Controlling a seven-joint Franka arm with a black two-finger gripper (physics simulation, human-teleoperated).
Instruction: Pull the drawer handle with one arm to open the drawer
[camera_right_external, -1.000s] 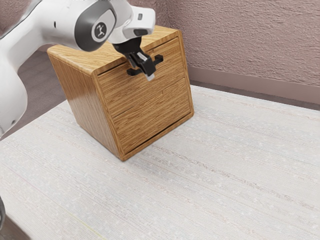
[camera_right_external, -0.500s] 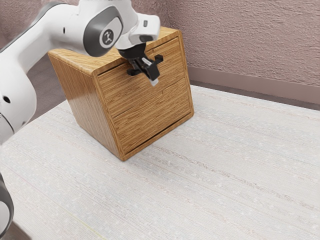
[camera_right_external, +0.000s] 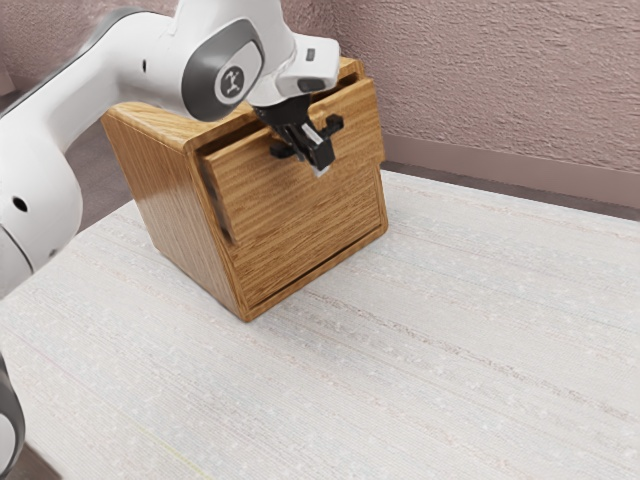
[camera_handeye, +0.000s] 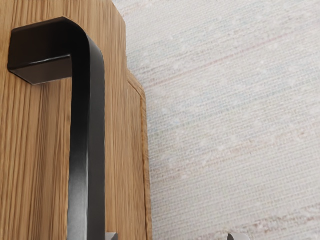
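A wooden cabinet (camera_right_external: 170, 210) stands on the table, and its top drawer (camera_right_external: 260, 190) sticks out a little, leaving a dark gap along its side. On the drawer front is a black bar handle (camera_right_external: 300, 142). My gripper (camera_right_external: 318, 152) is at this handle, reaching down from above. In the wrist view the handle (camera_handeye: 87, 125) runs along the drawer front (camera_handeye: 35, 150), just outside one fingertip (camera_handeye: 112, 236). The other fingertip (camera_handeye: 232, 236) stands well apart over the table, so the gripper (camera_handeye: 172, 236) is open, with one finger against the handle.
Below the drawer is a lower wooden front panel (camera_right_external: 310, 245). The pale table (camera_right_external: 450, 340) stretches wide toward the exterior view's right and front. A textured wall (camera_right_external: 500, 70) with a baseboard runs behind the cabinet.
The drawer has slid out of the cabinet toward the exterior view's right, and my hand has moved with the handle the same way.
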